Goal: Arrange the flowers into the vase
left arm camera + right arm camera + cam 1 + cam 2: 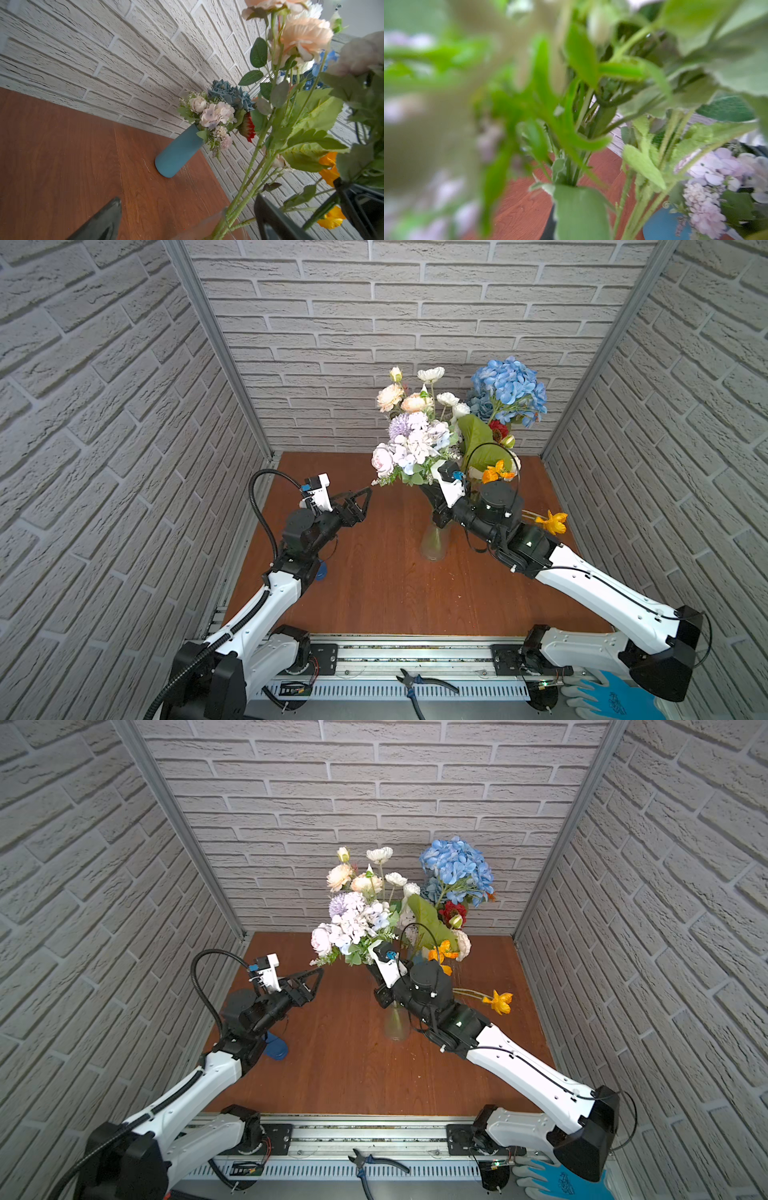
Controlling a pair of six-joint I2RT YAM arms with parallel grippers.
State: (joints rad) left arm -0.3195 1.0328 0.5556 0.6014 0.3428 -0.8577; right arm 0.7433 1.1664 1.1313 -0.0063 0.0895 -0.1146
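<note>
In both top views the glass vase (432,543) (395,1023) stands a little toward 1 o'clock of the table's (374,580) middle. The flowers (419,439) fan up from it toward 12, with the blue hydrangea (509,389) topping the mass at 1 o'clock. The right pincer (428,494) (376,974) is pinched narrow just above the vase's mouth. Its tips are buried among the stems, so I cannot tell whether one is caught between them. The left pincer (365,504) (316,984) hangs at 9 o'clock of the vase, spread wide and empty, its tip just beside the lowest pale sprigs. One orange bloom (552,522) droops low at 3 o'clock, beyond the right arm.

From the left wrist, that pincer (187,220) gapes over bare table. The green stems (245,187) run down into the glass rim near one finger. Farther back a blue vase (178,151) stands against the brick wall with its own small bunch.

From the right wrist, blurred leaves and stems (583,116) crowd the lens, with a lilac cluster (708,187) to one side.

The worry I see is the vase: it is slim and top-heavy, so a sideways tug from the right arm could tip it. The arm's cable (494,448) loops through the leaves and could drag a stem out as the arm moves. The left pincer could knock the overhanging sprigs if it moves in. The drooping orange bloom looks likeliest to slip out.
</note>
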